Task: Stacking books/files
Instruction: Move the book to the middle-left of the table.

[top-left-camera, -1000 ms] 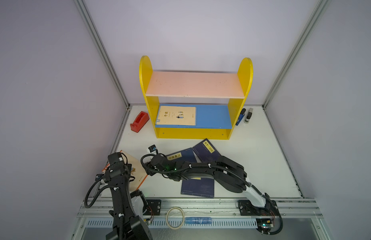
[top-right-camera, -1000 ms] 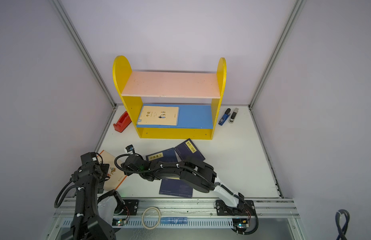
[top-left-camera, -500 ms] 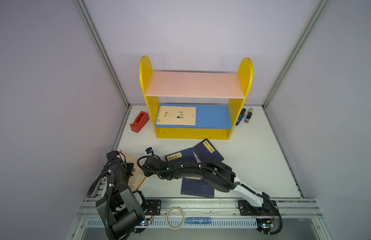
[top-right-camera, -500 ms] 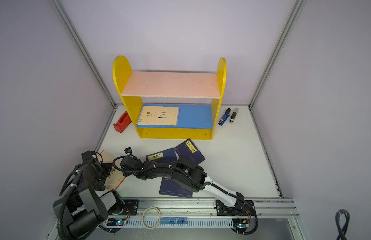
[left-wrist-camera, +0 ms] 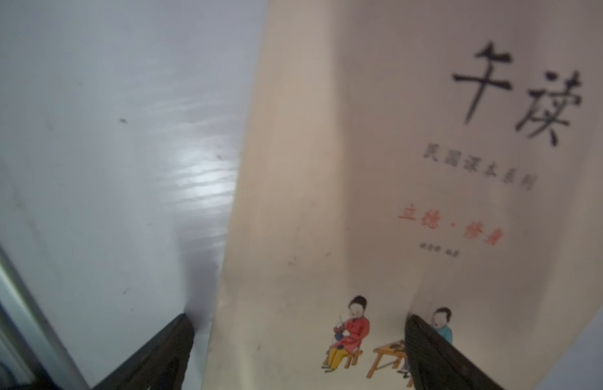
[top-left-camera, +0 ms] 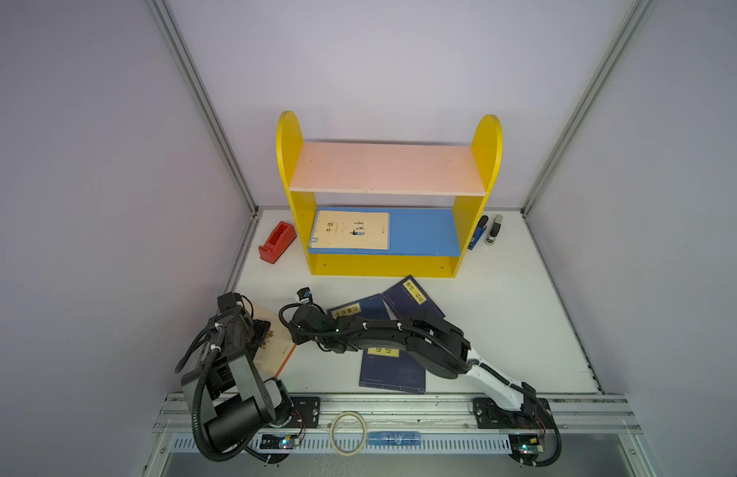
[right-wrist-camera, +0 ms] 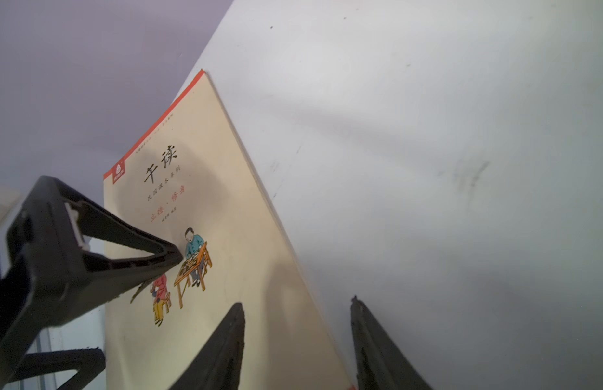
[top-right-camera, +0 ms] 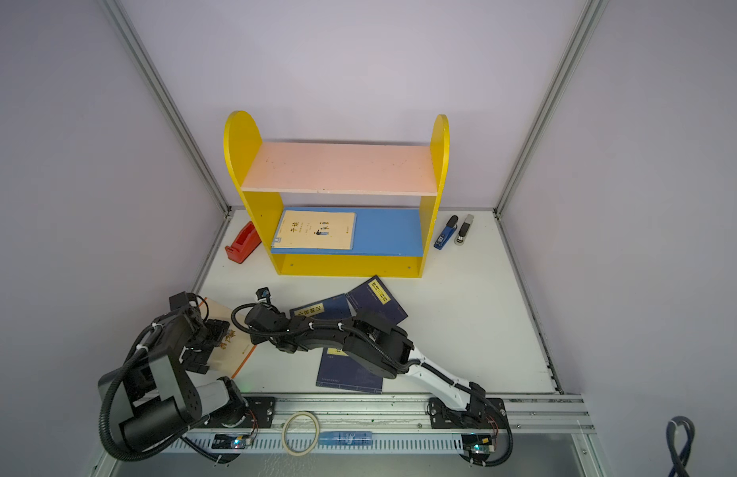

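Straddling edges of the matte cream paperback (right-wrist-camera: 225, 253) (orange spine), left end effector (left-wrist-camera: 296, 317) and right end effector (right-wrist-camera: 296, 301) gape empty.

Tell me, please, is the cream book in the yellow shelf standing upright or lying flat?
Lying flat: the cream book rests cover up on the blue lower board, in both top views.

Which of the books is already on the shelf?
The cream book lying flat on the shelf's blue lower board; the other books lie on the white table.

White table (top-left-camera: 515, 322) bears yellow shelf (top-left-camera: 383, 264); navy books (top-left-camera: 393, 373); red dispenser (top-left-camera: 276, 243); staplers (top-left-camera: 477, 236).
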Robot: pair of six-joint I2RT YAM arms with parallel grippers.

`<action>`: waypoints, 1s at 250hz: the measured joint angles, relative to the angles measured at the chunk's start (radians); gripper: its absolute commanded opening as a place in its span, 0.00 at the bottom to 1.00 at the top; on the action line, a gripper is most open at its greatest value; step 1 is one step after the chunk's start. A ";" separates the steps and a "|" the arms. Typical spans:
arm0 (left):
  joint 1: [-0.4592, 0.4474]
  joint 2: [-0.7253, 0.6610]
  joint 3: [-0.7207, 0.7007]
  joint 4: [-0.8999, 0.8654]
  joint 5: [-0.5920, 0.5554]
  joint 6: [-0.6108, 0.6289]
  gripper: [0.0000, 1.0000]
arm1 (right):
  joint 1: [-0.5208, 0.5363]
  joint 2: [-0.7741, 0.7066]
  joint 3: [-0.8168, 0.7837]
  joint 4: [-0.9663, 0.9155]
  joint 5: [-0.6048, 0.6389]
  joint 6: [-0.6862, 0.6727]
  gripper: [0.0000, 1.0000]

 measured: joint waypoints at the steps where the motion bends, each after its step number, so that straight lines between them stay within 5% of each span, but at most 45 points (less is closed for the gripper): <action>1: -0.003 0.001 0.000 0.000 0.000 0.001 1.00 | 0.000 -0.002 -0.003 0.000 0.001 0.001 0.52; 65: -0.235 0.024 0.029 0.094 0.060 0.004 1.00 | -0.007 -0.090 -0.172 0.072 0.070 0.043 0.47; 125: -0.331 0.084 0.050 0.286 0.174 -0.011 0.96 | -0.013 -0.149 -0.292 0.140 0.112 0.084 0.41; 203: -0.290 -0.010 -0.047 0.444 0.276 -0.082 0.94 | -0.013 -0.246 -0.446 0.251 0.145 0.127 0.42; 250: -0.158 -0.219 0.010 0.178 0.226 -0.089 1.00 | -0.032 -0.259 -0.420 0.255 0.128 0.125 0.51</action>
